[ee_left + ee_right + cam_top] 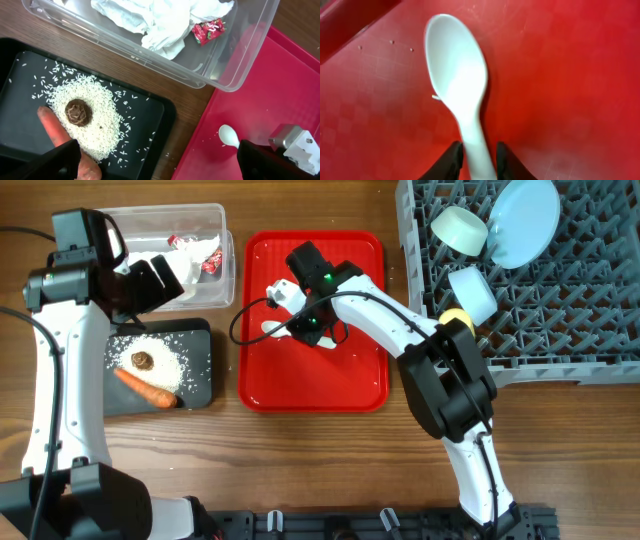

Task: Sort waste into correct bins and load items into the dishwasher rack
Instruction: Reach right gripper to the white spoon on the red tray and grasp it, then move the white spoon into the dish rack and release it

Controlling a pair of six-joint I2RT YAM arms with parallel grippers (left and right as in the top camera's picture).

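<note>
So there's a flat red tray point(320, 385) sitting pretty much mid-table on a brown wooden table point(300, 465). Up close the tray's surface looks glossy, with a faint checkered texture.

Wooden table point(300, 470), bearing four items: flat red tray point(300, 385) at centre; clear plastic tub point(150, 225) just left of the red tray, far side; black tray point(200, 385) left of it, near side; grey dishwasher rack point(540, 330) just right of it.
</note>
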